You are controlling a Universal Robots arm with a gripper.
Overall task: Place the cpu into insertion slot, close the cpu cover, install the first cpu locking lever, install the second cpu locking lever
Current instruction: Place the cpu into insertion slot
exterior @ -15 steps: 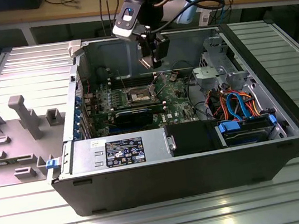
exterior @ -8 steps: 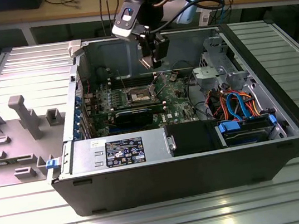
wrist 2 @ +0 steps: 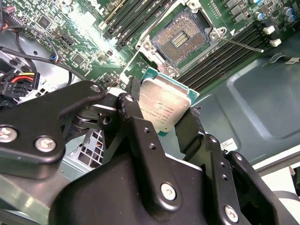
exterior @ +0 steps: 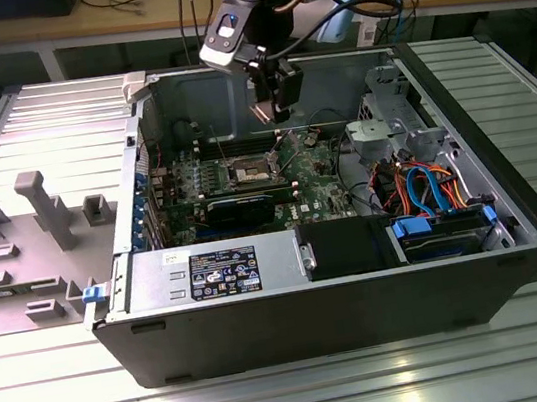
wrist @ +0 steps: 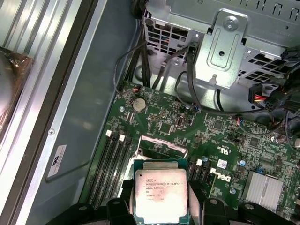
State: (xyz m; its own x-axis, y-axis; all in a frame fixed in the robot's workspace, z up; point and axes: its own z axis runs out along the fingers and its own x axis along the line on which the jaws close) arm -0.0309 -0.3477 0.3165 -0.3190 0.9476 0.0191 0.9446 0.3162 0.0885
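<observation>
Exterior view: gripper (exterior: 273,109) hangs at upper centre of frame, inside the open computer case (exterior: 365,308), above the motherboard (exterior: 316,169); cpu (exterior: 261,111) a small pale plate between its fingers, clear of the insertion slot (exterior: 249,171) at mid-frame below; long black graphics card (exterior: 241,207) lies just under the slot in the picture.

Second wrist view: fingers (wrist 2: 136,112) clamped on two opposite edges of the cpu (wrist 2: 166,105); silver top faces the camera, green rim showing; insertion slot (wrist 2: 180,40) open, contact field bare, well apart from the chip.

First wrist view: cpu (wrist: 161,194) held over the green board, a black finger on either side.

Judgement: light, stiff, thin; metal top smooth, so a slack edge grip could slip; underside and slot contacts likely fragile; take by the edges only, never the faces.
</observation>
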